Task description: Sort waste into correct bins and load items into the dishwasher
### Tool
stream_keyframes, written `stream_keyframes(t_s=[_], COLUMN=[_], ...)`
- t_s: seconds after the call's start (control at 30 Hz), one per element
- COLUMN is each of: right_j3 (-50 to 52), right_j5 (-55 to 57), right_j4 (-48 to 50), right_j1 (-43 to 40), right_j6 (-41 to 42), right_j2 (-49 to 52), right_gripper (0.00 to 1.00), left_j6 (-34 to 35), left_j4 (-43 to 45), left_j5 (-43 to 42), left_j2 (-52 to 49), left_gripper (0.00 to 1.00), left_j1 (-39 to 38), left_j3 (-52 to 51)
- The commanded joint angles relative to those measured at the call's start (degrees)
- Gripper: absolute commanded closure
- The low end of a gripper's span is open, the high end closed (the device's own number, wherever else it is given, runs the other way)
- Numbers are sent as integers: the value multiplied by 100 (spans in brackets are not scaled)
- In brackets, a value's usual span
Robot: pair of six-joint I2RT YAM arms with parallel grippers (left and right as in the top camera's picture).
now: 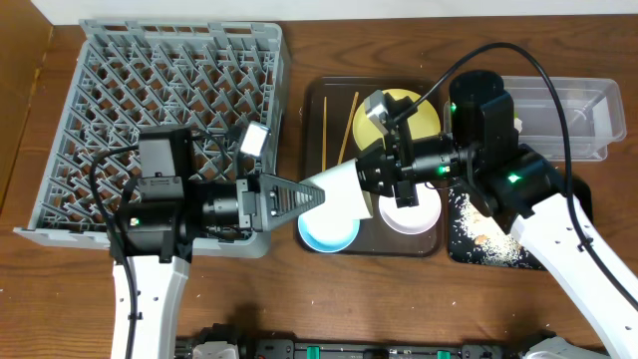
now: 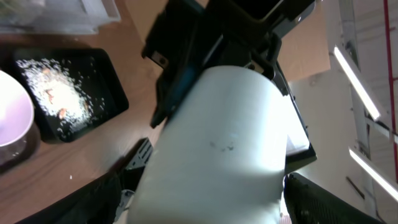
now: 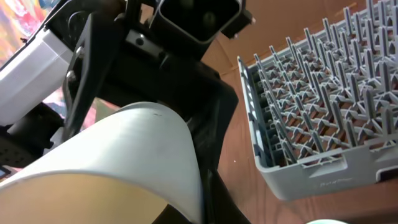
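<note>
The small white cup [image 1: 339,184] hangs in the air over the front left of the brown tray. My right gripper [image 1: 371,179] is shut on its rim, one finger inside and one outside [image 3: 205,193]. My left gripper [image 1: 317,195] is at the cup's other end. Its fingers flank the cup [image 2: 217,137], with a small gap on one side. The light blue bowl [image 1: 329,234], white bowl [image 1: 411,214], yellow plate [image 1: 419,110] and chopsticks [image 1: 349,125] lie on the brown tray. Crumbs lie in the black tray [image 1: 478,239]. The wrapper is out of view.
The grey dish rack [image 1: 150,80] stands at the back left, also in the right wrist view [image 3: 323,93]. The brown serving tray [image 1: 317,100] is in the middle. The clear tub [image 1: 588,120] is at the back right, behind the black tray [image 2: 68,93].
</note>
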State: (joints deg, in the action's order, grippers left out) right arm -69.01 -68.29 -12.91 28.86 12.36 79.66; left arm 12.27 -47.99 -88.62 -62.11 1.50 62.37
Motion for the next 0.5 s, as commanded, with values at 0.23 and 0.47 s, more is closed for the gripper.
stream_keyframes(t_s=[0.23, 0.47], right_j3=[-39, -39], right_j5=[529, 575], right_j4=[28, 31], right_j1=[48, 168], right_j6=[-20, -22], right_j2=[17, 17], right_gripper=[99, 97], left_j6=[52, 52], left_j4=[35, 162], left_j5=[-149, -146], left_j2=[42, 42], left_gripper=[29, 38], left_j1=[-260, -260], left_j3=[98, 98])
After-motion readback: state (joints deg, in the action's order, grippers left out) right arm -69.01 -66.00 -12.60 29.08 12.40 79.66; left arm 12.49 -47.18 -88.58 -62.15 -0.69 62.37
